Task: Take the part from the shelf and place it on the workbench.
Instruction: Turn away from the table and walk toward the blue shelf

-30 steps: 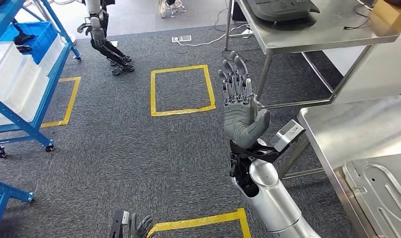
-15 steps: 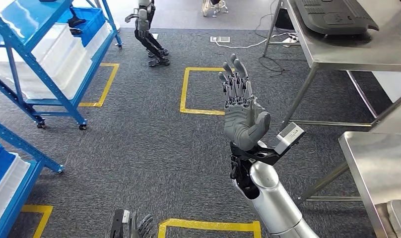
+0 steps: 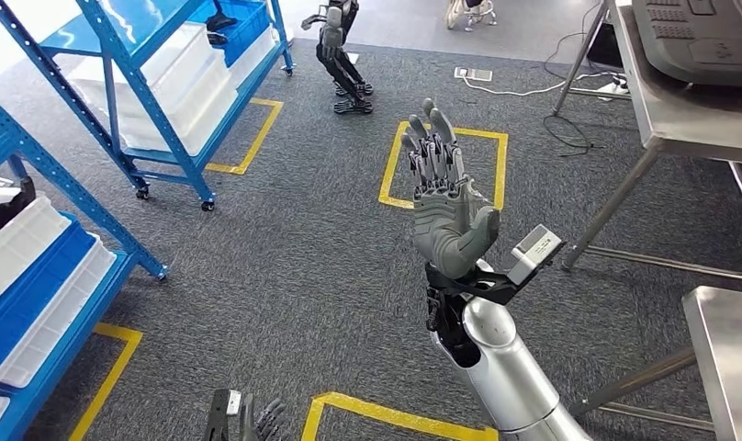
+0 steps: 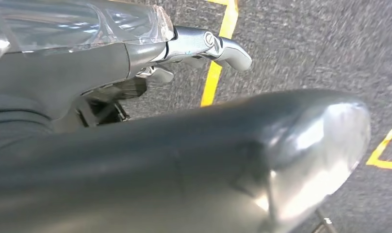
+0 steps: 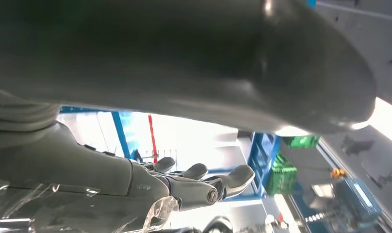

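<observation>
My right hand (image 3: pixel 452 220) is raised over the carpet, fingers (image 3: pixel 432 152) spread wide, holding nothing. My left hand (image 3: pixel 248 421) hangs low; I cannot tell how its fingers lie. The blue shelf (image 3: pixel 156 73) with white bins stands to my left.

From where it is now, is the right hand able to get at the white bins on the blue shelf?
Probably not yet. The right hand is raised, open and empty, over the carpet, while the white bins sit on the blue shelf well off to the left, with open floor between.
</observation>
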